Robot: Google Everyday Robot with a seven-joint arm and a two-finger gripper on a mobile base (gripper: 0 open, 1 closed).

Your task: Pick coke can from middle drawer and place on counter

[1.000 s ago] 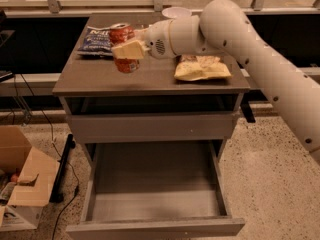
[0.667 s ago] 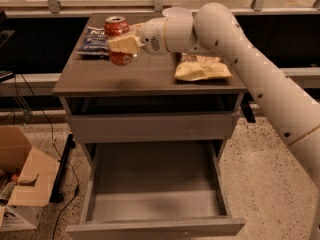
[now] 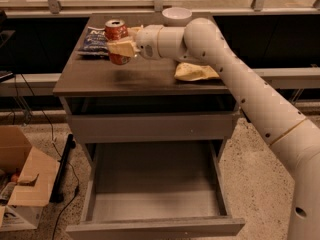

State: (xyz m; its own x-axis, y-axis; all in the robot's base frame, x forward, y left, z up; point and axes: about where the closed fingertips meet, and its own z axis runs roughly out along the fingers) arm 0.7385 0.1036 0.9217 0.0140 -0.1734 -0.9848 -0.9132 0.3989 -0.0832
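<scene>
The coke can (image 3: 115,31), red with a silver top, stands upright at the back left of the counter (image 3: 140,81). My gripper (image 3: 121,48) is opening around the can's lower half, its tan fingers (image 3: 125,47) wrapped across the can from the right. I cannot tell whether the can's base touches the counter. The arm reaches in from the right, across the counter. The middle drawer (image 3: 155,184) is pulled open below, with a bare grey floor.
A blue chip bag (image 3: 94,41) lies just behind and left of the can. A yellow chip bag (image 3: 196,72) lies on the right of the counter and a white bowl (image 3: 176,15) at its back edge. A cardboard box (image 3: 22,184) and a cable lie on the floor at left.
My gripper has carried the can a little left and farther back over the counter, and the can has gone from tilted to upright.
</scene>
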